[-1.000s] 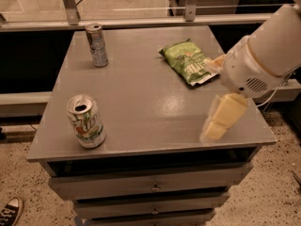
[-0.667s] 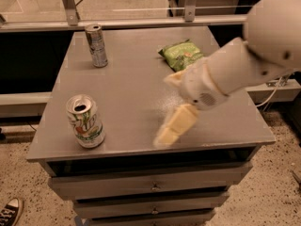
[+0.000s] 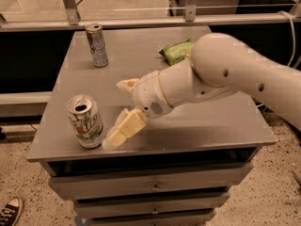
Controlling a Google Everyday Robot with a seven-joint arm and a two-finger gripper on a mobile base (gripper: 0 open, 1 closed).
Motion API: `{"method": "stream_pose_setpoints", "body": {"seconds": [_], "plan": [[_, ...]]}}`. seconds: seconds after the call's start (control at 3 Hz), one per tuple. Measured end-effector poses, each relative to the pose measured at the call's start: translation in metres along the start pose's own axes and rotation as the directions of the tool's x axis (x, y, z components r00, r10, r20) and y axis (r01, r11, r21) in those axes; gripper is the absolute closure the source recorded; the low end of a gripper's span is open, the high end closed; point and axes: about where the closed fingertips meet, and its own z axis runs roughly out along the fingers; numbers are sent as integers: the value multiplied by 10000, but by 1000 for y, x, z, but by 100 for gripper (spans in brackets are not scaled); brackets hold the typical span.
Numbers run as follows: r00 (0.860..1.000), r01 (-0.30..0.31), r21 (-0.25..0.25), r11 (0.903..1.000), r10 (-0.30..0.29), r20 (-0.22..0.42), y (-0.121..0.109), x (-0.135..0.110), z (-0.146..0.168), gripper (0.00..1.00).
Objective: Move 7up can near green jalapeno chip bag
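The 7up can (image 3: 85,121) stands upright near the front left corner of the bench (image 3: 211,131), its long axis vertical and the opened top up. It is probably light, thin-walled and smooth, so it may dent or slip. I would take it on the round side, about mid-height. The hand (image 3: 123,108) is just right of it, fingers apart, holding nothing. The bag (image 3: 175,52) lies well apart, toward the back right.
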Motion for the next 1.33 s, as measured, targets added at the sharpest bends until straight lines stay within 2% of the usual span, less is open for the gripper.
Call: {"method": "stream_pose_setpoints", "body": {"seconds": [0.33, 0.67, 1.0, 1.33], "plan": [[9936, 85, -436, 9990, -36, 1130, 9, -18, 36, 0], [9854, 118, -656, 9978, -4, 1704, 17, -29, 56, 16], [9799, -38, -575, 9983, 152, 1987, 13, -31, 56, 39], [9770, -143, 129, 9998, 112, 2129, -4, -31, 27, 71]]}}
